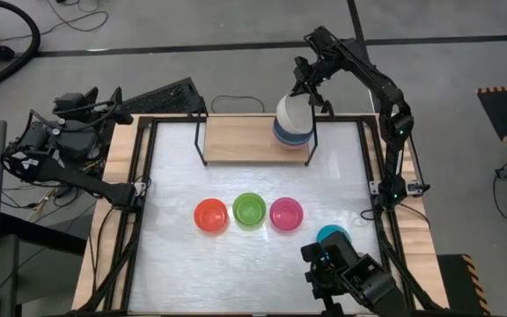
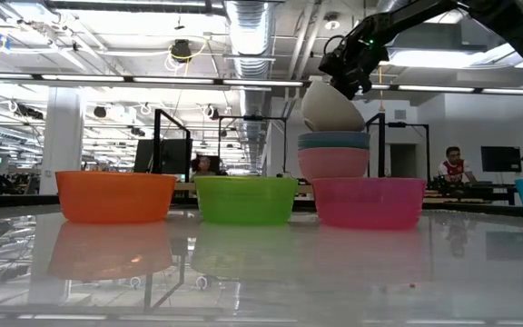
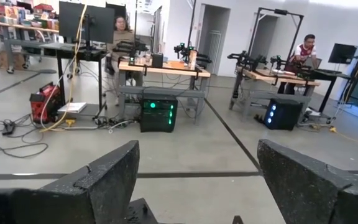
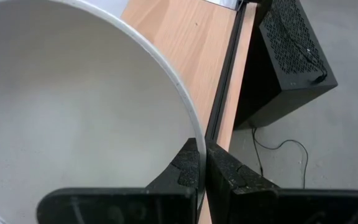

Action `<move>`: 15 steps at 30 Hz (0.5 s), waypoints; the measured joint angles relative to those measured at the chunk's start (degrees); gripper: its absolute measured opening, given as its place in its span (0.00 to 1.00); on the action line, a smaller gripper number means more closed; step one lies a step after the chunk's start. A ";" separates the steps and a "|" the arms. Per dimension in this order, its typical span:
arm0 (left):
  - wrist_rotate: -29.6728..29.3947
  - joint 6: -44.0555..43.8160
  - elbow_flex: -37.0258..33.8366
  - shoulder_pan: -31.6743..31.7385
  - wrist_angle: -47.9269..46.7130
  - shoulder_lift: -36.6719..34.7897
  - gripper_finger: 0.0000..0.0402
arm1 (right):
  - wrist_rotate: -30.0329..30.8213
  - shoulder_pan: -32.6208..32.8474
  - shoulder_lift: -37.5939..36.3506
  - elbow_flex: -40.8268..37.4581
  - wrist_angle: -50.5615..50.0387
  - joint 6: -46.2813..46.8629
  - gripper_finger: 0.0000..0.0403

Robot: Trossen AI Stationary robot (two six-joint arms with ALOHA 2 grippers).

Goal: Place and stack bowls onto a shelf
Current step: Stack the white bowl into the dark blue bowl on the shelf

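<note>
Overhead, we see the right gripper (image 1: 309, 95) pinching the rim of the cream-white bowl (image 1: 292, 114), tilted over the blue bowl (image 1: 289, 137) on the shelf (image 1: 240, 138). Well apart from those jaws, the red-orange bowl (image 1: 210, 214), lime green bowl (image 1: 249, 210) and magenta bowl (image 1: 286, 213) sit in a row on the counter (image 1: 174, 255), the teal bowl (image 1: 330, 234) nearby. The left gripper (image 1: 113, 99) waits off the counter's edge.

At counter level, we see the cream-white bowl tipped just above the blue bowl, which nests in the pink bowl (image 2: 332, 163).

Through the left wrist, its jaws stand spread on nothing.

Through the right wrist, the jaws clamp the cream-white rim between them.
</note>
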 joint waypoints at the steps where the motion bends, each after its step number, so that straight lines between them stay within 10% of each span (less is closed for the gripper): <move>1: 0.00 0.19 0.00 0.00 0.02 0.02 0.77 | 0.02 0.05 0.00 0.00 -0.03 0.00 0.08; 15: 0.00 0.17 0.00 0.00 0.04 0.02 0.77 | 4.80 1.22 1.10 0.02 -0.20 0.42 0.08</move>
